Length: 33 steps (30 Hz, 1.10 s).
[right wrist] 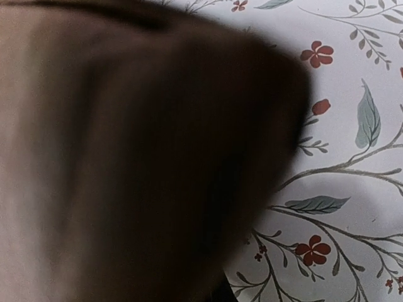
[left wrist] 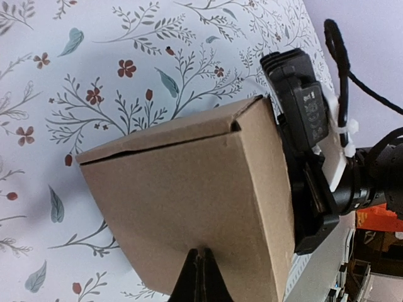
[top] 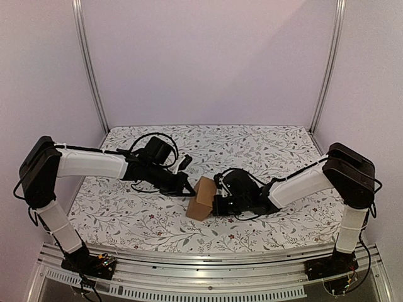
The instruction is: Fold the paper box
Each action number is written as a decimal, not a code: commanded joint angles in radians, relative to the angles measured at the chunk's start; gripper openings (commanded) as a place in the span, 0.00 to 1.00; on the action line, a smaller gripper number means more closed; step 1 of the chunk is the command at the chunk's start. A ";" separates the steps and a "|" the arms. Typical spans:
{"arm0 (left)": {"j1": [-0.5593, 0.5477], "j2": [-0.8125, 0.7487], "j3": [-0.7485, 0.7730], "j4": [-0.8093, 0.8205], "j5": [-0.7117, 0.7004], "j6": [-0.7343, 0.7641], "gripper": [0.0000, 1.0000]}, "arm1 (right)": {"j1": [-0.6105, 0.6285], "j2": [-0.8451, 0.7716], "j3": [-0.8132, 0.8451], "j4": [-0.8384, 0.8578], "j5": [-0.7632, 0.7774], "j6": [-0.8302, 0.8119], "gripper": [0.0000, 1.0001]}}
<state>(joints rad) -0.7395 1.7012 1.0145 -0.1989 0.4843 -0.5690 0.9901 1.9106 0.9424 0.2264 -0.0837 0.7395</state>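
1. Black fingers of the left pincer point(left wrist: 199, 277) are pressed together with nothing between them. Their tip touches the near face of the paper box point(left wrist: 189, 201).
2. The right pincer point(top: 218, 202) is likewise closed and grips nothing, butted against the box's opposite side. Its own camera sees blurred cardboard and, on the right, the floral desk.
3. The box is a folded cube, tilted, near mid-desk, sandwiched between both pincers: to the right of the left one and to the left of the right one. Neither arm is nearer.
4. Its top seam runs across the left wrist view with a thin gap showing, and I judge the next move to be the opening of both pincers.
5. The floral desk point(top: 271, 145) is bare all round the box, and its edges are well away.
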 commanded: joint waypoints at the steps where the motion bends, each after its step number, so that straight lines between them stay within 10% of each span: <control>1: -0.022 -0.016 -0.001 0.006 0.000 -0.002 0.00 | -0.019 0.033 -0.052 0.109 -0.019 0.046 0.00; 16: -0.043 0.015 0.060 -0.033 -0.021 -0.003 0.00 | -0.068 0.039 -0.213 0.260 -0.002 0.115 0.00; 33: -0.034 -0.002 0.136 -0.154 -0.143 0.063 0.00 | -0.076 -0.233 -0.328 0.004 0.191 0.019 0.01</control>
<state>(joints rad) -0.7708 1.7096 1.1248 -0.2916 0.4038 -0.5419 0.9195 1.7515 0.6331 0.3859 0.0227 0.8040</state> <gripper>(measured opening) 0.004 0.007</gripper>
